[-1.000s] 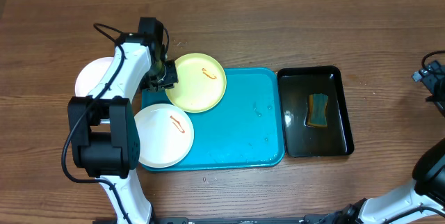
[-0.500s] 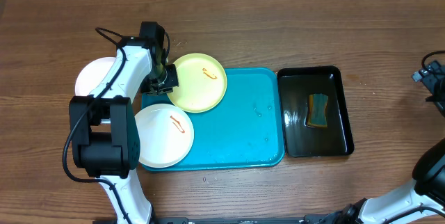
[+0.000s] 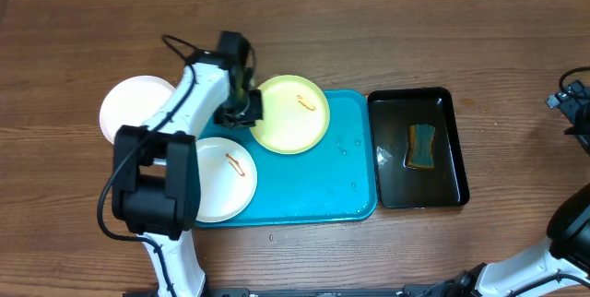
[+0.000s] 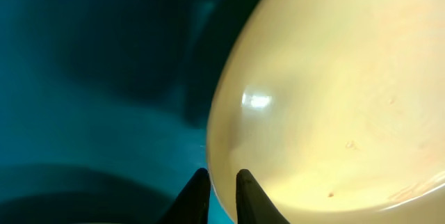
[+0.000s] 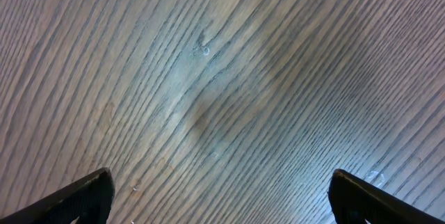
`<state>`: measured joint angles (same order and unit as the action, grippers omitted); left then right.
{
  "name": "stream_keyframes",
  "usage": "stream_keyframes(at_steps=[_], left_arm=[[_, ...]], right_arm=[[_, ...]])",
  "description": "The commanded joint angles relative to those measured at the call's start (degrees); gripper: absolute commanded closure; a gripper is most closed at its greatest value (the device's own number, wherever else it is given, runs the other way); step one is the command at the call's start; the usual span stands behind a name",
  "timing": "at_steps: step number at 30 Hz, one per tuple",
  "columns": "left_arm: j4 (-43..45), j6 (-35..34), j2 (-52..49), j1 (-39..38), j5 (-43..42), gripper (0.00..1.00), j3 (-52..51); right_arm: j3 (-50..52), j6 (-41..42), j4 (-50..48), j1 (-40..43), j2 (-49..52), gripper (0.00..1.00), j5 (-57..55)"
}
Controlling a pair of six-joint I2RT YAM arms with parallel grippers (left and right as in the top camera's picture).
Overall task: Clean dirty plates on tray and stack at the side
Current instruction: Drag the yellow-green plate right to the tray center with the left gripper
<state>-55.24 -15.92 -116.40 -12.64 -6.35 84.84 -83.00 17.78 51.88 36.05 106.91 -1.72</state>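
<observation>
A pale yellow-green plate (image 3: 293,115) with an orange smear lies over the back edge of the turquoise tray (image 3: 318,182). My left gripper (image 3: 250,109) is shut on this plate's left rim. In the left wrist view the two fingertips pinch the rim of the plate (image 4: 334,92), one inside and one outside, at the gripper (image 4: 221,177). A white plate (image 3: 221,179) with an orange smear rests on the tray's front left. Another white plate (image 3: 136,108) lies on the table left of the tray. My right gripper (image 5: 219,182) is open over bare wood.
A black tray (image 3: 392,163) holding dark liquid and a sponge (image 3: 422,146) stands right of the turquoise tray. The right arm (image 3: 576,103) stays at the table's far right edge. The left arm spans the tray's left end.
My left gripper has moved right with the yellow-green plate in its grip, carrying it further over the tray. The white plate on the table is now less covered.
</observation>
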Motion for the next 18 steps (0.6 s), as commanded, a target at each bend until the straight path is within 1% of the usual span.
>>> stream_keyframes(at_steps=[1,7,10,18], left_arm=[[0.2,0.0,-0.5,-3.9,-1.2,0.83,-0.4],[0.0,0.0,-0.5,-9.5,-1.2,0.8,-0.4],[-0.5,-1.2,-0.5,-11.6,-0.7,0.78,-0.4],[-0.5,-6.3,-0.5,-12.6,-0.7,0.74,-0.4]], right_arm=[[-1.0,0.2,-0.2,0.0,-0.2,0.0,-0.3],[-1.0,0.2,-0.3,0.0,-0.2,0.0,-0.3],[-1.0,0.2,-0.2,0.0,-0.2,0.0,-0.3],[-1.0,0.2,-0.3,0.0,-0.2,0.0,-0.3]])
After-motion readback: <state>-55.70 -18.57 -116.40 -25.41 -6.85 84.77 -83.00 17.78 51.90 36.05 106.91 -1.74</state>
